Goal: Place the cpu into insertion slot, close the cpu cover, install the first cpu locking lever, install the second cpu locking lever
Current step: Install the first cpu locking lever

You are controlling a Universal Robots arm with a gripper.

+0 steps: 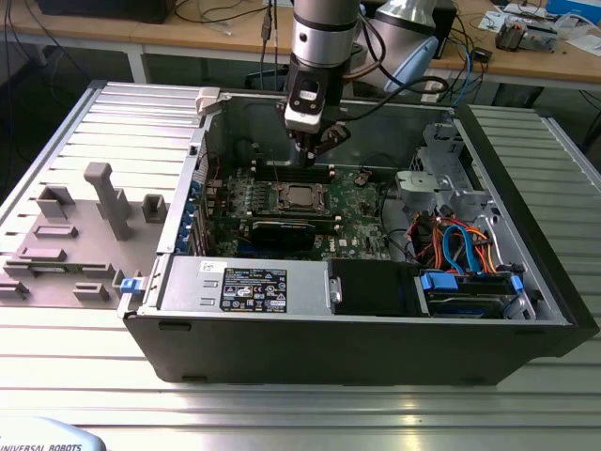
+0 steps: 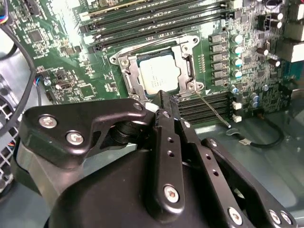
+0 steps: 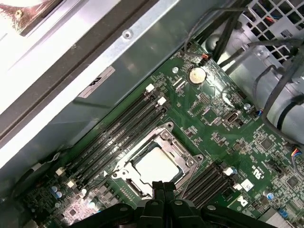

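While the fingers are pinched shut on nothing, the cpu is seen seated in the insertion slot right by them, cpu cover laid flat around it.

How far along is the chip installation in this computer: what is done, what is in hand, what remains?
Done: the chip sits in its socket, with the metal frame lying flat around it. In hand: the gripper, shut and empty, is at the socket's edge. Left: a thin wire lever sticks out loose from one socket corner, not yet latched.
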